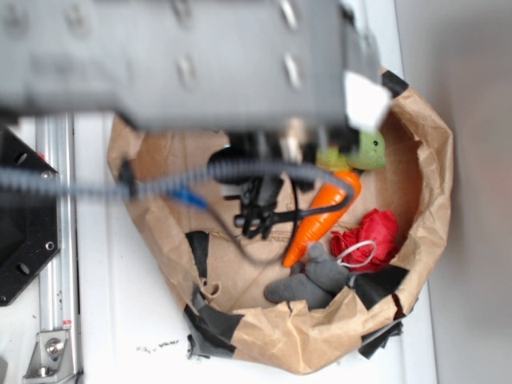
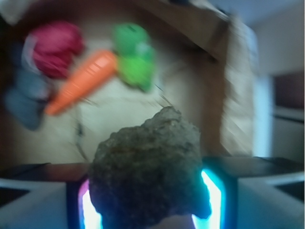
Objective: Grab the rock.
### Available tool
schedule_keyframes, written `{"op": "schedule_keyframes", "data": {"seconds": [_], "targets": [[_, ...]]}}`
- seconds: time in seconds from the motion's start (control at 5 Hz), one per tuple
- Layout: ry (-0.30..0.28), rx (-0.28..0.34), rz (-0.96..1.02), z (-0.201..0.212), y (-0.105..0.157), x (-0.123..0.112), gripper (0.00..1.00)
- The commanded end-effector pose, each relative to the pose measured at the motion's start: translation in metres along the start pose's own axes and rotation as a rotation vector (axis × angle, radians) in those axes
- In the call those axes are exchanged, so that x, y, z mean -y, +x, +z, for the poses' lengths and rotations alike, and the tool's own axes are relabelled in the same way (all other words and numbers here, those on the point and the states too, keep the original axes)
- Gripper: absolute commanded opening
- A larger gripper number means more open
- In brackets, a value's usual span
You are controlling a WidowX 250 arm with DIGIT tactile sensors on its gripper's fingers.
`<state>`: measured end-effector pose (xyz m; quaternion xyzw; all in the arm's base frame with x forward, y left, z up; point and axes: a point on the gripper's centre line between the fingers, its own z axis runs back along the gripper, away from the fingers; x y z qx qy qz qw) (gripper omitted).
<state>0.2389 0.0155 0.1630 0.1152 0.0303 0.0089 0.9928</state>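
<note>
Brown paper bag (image 1: pixel 416 160) holding carrot (image 1: pixel 324 216), grey plush (image 1: pixel 308 280); end effector (image 2: pixel 150 200) clamping rock (image 2: pixel 147 167)

Exterior: blurred arm body (image 1: pixel 192 60) fills the top, coiled cable (image 1: pixel 160 186) hanging below it. Crumpled paper bin (image 1: pixel 424 160) on white desk (image 1: pixel 120 320) — inside: orange carrot (image 1: pixel 324 216), red cloth (image 1: pixel 372 236) to its right, grey plush (image 1: pixel 312 280) at near rim, green toy (image 1: pixel 368 150) far side. Hand not discernible.

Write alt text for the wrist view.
A brown rock fills the foreground, clamped between the gripper's glowing fingers. Behind, blurred, lie a carrot, green toy, red object and grey toy.
</note>
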Motion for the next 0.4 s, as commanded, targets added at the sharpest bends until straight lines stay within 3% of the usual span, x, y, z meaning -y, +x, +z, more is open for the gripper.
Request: {"op": "schedule_keyframes", "data": {"seconds": [0.0,0.2], "targets": [[-0.207,0.064,0.257,0.0173,-0.0090,0.0100,0.00],[-0.211,0.088,0.299,0.0183,-0.0056,0.0109,0.00]]}}
